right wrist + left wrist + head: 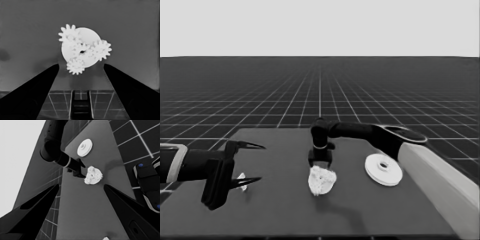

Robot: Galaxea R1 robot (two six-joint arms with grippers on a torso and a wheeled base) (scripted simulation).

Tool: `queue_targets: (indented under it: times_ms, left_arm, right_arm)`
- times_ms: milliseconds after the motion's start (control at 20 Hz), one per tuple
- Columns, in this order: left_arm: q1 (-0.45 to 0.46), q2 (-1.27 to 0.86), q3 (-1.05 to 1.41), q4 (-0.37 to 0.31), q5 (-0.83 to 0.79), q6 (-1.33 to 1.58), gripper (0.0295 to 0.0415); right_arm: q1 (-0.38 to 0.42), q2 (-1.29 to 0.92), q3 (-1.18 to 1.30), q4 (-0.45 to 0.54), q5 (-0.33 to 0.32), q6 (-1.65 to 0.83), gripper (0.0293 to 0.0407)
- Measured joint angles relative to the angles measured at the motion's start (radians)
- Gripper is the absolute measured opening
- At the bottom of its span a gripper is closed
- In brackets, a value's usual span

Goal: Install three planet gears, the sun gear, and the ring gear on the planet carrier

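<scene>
The planet carrier, the smaller round part [87, 35], lies mid-table [321, 181] with four small gears on it. Three planet gears [67, 33] [101, 50] [75, 66] ring the sun gear [80, 49] at its centre. My right gripper [321, 166] [81, 65] hangs just behind and above this stack, open, with nothing between its fingers. The ring gear, the larger round part [383, 170] [84, 147], lies alone to the right of the stack. My left gripper [253, 163] waits open over the table's left end.
A thin white piece [241, 182] [106, 238] lies under the left gripper's fingers, not held. The right arm's pale grey part [440, 175] fills the lower right corner. Dark machinery with blue lights [147, 182] shows past the table's edge.
</scene>
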Motion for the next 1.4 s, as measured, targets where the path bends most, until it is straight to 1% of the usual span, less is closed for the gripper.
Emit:
queue_targets:
  times_ms: [50, 100, 150, 200, 250, 350, 500, 550, 600, 650, 700, 750, 850, 1000, 1050, 1100, 1150, 1250, 1400]
  left_arm:
    - [0.000, 0.000, 0.000, 0.000, 0.000, 0.000, 0.0385]
    - [0.000, 0.000, 0.000, 0.000, 0.000, 0.000, 0.0385]
    - [0.000, 0.000, 0.000, 0.000, 0.000, 0.000, 0.0385]
    - [0.000, 0.000, 0.000, 0.000, 0.000, 0.000, 0.0385]
    - [0.000, 0.000, 0.000, 0.000, 0.000, 0.000, 0.0385]
    - [0.000, 0.000, 0.000, 0.000, 0.000, 0.000, 0.0385]
    - [0.000, 0.000, 0.000, 0.000, 0.000, 0.000, 0.0385]
    - [0.000, 0.000, 0.000, 0.000, 0.000, 0.000, 0.0385]
    - [0.000, 0.000, 0.000, 0.000, 0.000, 0.000, 0.0385]
    - [0.000, 0.000, 0.000, 0.000, 0.000, 0.000, 0.0385]
    - [0.000, 0.000, 0.000, 0.000, 0.000, 0.000, 0.0385]
    - [0.000, 0.000, 0.000, 0.000, 0.000, 0.000, 0.0385]
    - [0.000, 0.000, 0.000, 0.000, 0.000, 0.000, 0.0385]
    - [0.000, 0.000, 0.000, 0.000, 0.000, 0.000, 0.0385]
    - [0.000, 0.000, 0.000, 0.000, 0.000, 0.000, 0.0385]
    - [0.000, 0.000, 0.000, 0.000, 0.000, 0.000, 0.0385]
    - [0.000, 0.000, 0.000, 0.000, 0.000, 0.000, 0.0385]
    - [0.000, 0.000, 0.000, 0.000, 0.000, 0.000, 0.0385]
    - [0.000, 0.000, 0.000, 0.000, 0.000, 0.000, 0.0385]
  right_arm:
    - [-0.124, -0.276, 0.457, -0.218, 0.148, -0.416, 0.0404]
    - [-0.243, -0.699, 0.810, -0.350, 0.234, -0.679, 0.0395]
    - [-0.307, -0.963, 1.017, -0.427, 0.284, -0.834, 0.0389]
    - [-0.341, -1.110, 1.142, -0.472, 0.315, -0.925, 0.0386]
    - [-0.360, -1.194, 1.215, -0.499, 0.333, -0.979, 0.0385]
    - [-0.376, -1.270, 1.284, -0.524, 0.350, -1.029, 0.0385]
    - [-0.383, -1.301, 1.312, -0.535, 0.357, -1.050, 0.0385]
    - [-0.049, -1.178, 1.008, -0.066, 0.301, -0.843, 0.0395]
    - [0.057, -1.035, 0.669, 0.052, 0.212, -0.764, 0.0393]
    - [0.062, -0.920, 0.423, 0.077, 0.147, -0.733, 0.0389]
    - [0.060, -0.837, 0.250, 0.087, 0.108, -0.729, 0.0387]
    - [0.058, -0.780, 0.131, 0.091, 0.085, -0.736, 0.0385]
    - [0.054, -0.717, 0.000, 0.094, 0.064, -0.752, 0.0385]
    - [0.053, -0.685, -0.065, 0.094, 0.056, -0.764, 0.0385]
    - [-0.016, -0.667, -0.102, 0.051, 0.118, -0.776, 0.0385]
    - [-0.067, -0.649, -0.137, 0.029, 0.156, -0.788, 0.0385]
    - [-0.095, -0.635, -0.165, 0.018, 0.178, -0.799, 0.0385]
    - [-0.119, -0.620, -0.195, 0.009, 0.200, -0.810, 0.0385]
    - [-0.127, -0.614, -0.209, 0.005, 0.209, -0.816, 0.0385]
